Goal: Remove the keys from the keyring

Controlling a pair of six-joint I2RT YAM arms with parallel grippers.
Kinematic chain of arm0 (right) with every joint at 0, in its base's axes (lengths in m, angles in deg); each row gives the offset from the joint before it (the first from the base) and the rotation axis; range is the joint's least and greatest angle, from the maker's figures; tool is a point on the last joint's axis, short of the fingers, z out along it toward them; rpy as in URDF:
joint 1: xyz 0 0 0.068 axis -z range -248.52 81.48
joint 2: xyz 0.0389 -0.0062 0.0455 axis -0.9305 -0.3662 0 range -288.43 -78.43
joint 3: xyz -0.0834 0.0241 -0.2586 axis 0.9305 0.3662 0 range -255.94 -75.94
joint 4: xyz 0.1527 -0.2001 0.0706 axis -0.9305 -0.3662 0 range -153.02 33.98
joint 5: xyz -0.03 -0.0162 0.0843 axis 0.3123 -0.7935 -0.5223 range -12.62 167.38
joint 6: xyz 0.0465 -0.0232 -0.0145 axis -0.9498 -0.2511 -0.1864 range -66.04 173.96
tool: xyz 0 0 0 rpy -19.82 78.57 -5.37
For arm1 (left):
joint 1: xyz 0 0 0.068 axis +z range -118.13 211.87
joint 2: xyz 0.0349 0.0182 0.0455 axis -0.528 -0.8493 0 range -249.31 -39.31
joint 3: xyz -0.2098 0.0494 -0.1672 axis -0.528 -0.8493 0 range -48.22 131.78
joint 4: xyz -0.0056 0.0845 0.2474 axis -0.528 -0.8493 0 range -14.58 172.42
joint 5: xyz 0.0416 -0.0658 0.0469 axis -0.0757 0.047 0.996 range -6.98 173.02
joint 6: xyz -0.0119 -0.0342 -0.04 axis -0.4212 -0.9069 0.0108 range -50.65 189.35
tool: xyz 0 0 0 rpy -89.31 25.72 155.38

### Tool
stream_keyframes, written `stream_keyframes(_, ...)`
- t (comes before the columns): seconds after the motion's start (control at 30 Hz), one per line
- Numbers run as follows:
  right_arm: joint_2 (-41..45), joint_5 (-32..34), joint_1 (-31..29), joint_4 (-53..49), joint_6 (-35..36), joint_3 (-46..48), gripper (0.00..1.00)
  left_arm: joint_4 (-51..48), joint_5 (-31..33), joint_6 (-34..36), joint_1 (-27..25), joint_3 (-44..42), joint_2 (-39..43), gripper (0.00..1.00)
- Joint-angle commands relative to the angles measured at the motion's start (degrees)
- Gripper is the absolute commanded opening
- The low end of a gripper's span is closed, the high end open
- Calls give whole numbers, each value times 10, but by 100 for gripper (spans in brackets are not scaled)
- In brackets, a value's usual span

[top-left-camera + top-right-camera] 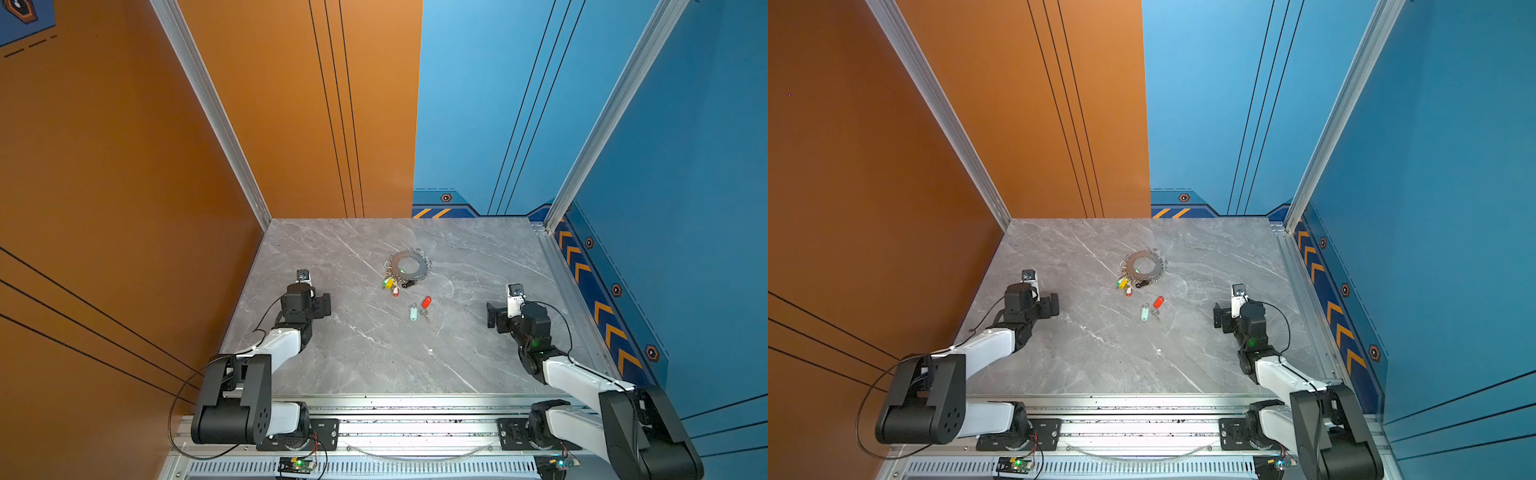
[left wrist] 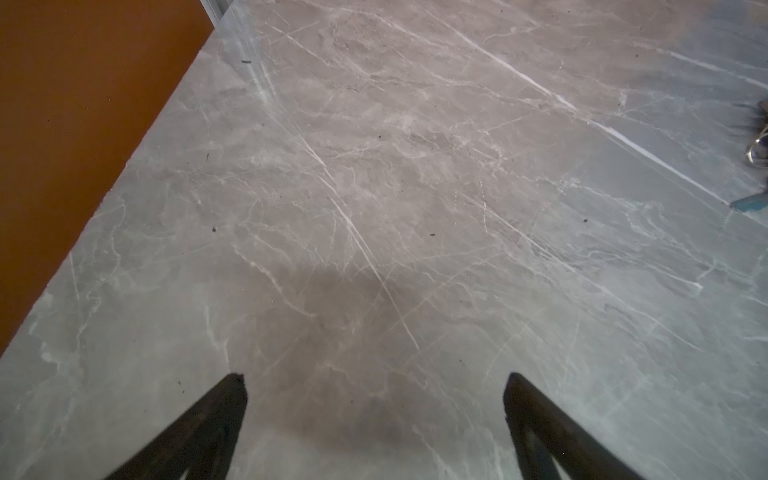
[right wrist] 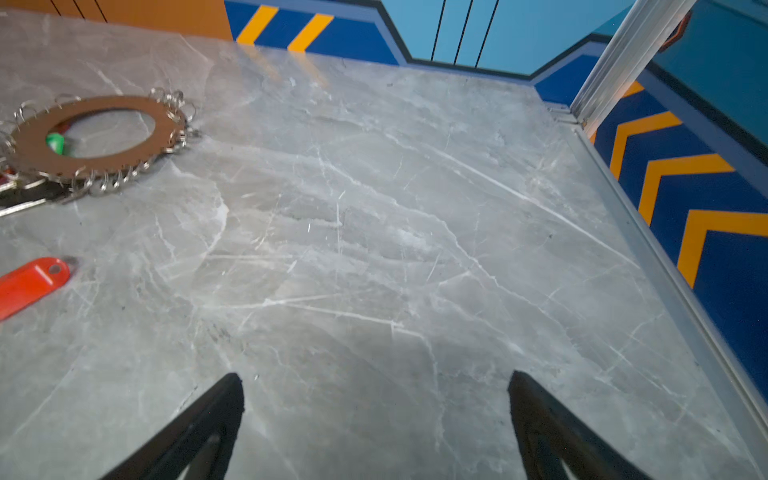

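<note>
Wrist views: left pincer [image 2: 375, 380] spread wide, empty; right pincer [image 3: 374, 376] spread wide, empty, apart from keyring [image 3: 108, 103].

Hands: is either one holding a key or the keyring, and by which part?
Nothing is held. The left hand and right hand are both open and empty; the keyring and the loose red key lie on the table, apart from both.

A grey marble tabletop [image 1: 374, 353] — white-veined — lies between an orange wall [image 1: 104, 166] and a blue wall [image 1: 685, 145] with orange chevrons [image 3: 681, 165].
</note>
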Motion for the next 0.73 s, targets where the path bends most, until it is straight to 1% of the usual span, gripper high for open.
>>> stream_keyframes(0.0,-29,2,14,104,-11,-3,100,73,49,-8,-13,-5,-13,98)
stream_keyframes(0.07,-57,-17,24,138,-9,-7,100,90,64,-3,-27,-1,-26,98)
stream_keyframes(0.17,-93,-39,37,180,-4,-7,100,124,107,25,-60,8,-51,98)
stream_keyframes(0.2,-99,-47,43,193,-4,-4,100,144,130,39,-72,7,-62,98)
stream_keyframes(0.27,-96,-57,56,192,-17,-5,100,224,164,57,-86,-10,-96,98)
stream_keyframes(0.3,-93,-60,61,187,-23,-7,100,233,185,59,-90,-9,-101,98)
stream_keyframes(0.37,-91,-73,62,175,-19,-12,100,212,186,42,-83,-8,-94,98)
stream_keyframes(0.5,-92,-77,58,172,-11,-13,100,221,183,46,-85,-13,-93,98)
stream_keyframes(0.63,-115,-76,55,193,-10,-11,100,223,182,47,-85,-14,-90,98)
stream_keyframes(0.7,-112,-61,49,192,-8,-10,100,223,180,59,-92,-16,-83,98)
